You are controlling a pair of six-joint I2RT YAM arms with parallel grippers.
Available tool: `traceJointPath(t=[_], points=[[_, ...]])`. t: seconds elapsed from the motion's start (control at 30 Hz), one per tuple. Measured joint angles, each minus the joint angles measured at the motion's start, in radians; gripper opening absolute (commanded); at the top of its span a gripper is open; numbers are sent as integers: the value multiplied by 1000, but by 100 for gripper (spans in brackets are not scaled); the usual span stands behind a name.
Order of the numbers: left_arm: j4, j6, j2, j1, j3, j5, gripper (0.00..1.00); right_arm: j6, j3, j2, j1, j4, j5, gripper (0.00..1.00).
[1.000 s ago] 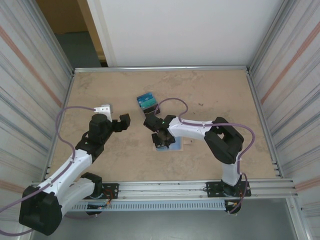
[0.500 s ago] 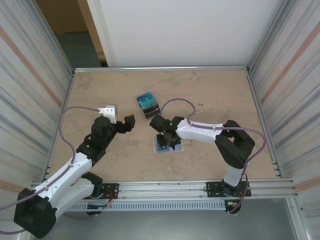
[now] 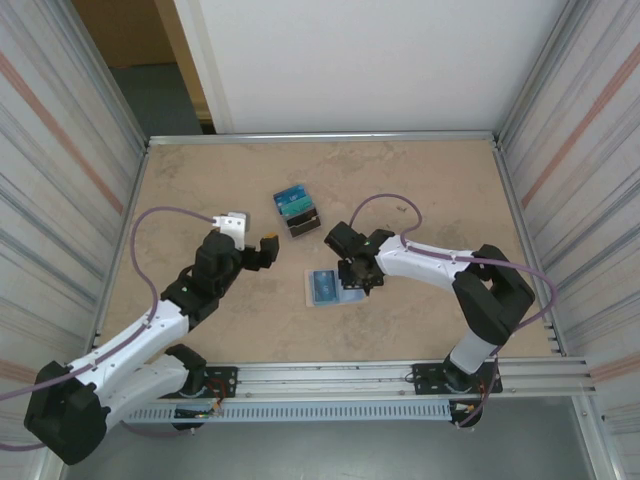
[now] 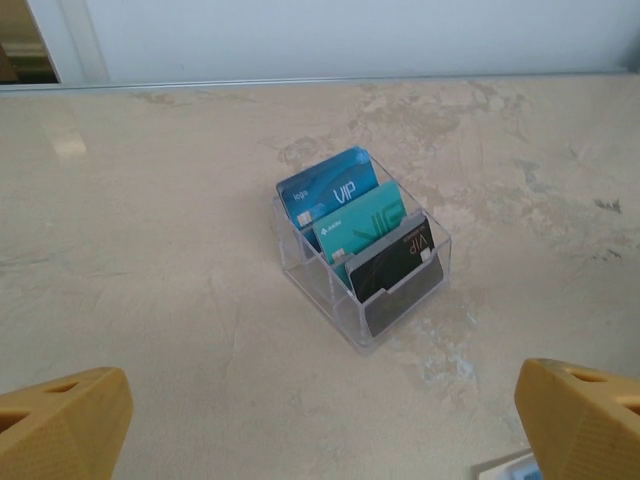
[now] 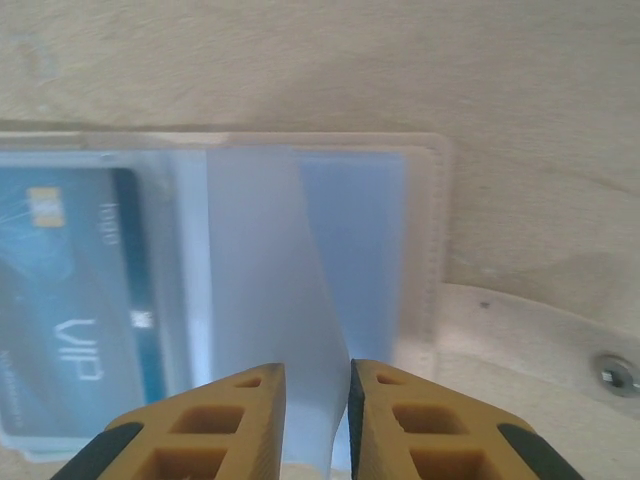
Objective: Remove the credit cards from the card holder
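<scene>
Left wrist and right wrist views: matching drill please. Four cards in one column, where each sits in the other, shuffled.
Cards
1. standing blue plastic card
2. teal plastic card
3. dark grey plastic card
4. flat-lying blue plastic card

Places
A. middle slot of the clear plastic tray
B. inside the open beige wallet
C. tray slot farthest from the left wrist camera
D. tray slot nearest that camera

Pairs: 1-C, 2-A, 3-D, 4-B

Left hand [image 4: 320,425] spread wide, right hand [image 5: 317,385] narrowly gapped.
</scene>
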Motion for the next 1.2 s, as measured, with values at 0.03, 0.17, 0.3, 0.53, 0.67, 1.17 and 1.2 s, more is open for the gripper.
traceJointPath(t=[0.03, 0.17, 0.3, 0.53, 0.67, 1.17, 1.2], points=[[-12, 3, 7, -8, 6, -5, 99, 7, -8, -8, -11, 0, 0, 27], [-48, 10, 29, -48, 11, -17, 99, 24, -36, -55, -52, 2, -4, 32], [-73, 10, 51, -91, 11, -18, 99, 31, -68, -137, -80, 22, -19, 34], [-81, 54, 147, -224, 11, -67, 99, 28, -94, -212, -101, 162, -166, 32], [-89, 78, 249, -292, 25, -114, 99, 22, -94, -193, -101, 232, -253, 27], [-24, 55, 514, -306, 98, -116, 99, 5, -94, -22, -101, 291, -379, 23], [-22, 55, 525, -306, 105, -116, 99, 4, -94, -18, -101, 291, -380, 22]])
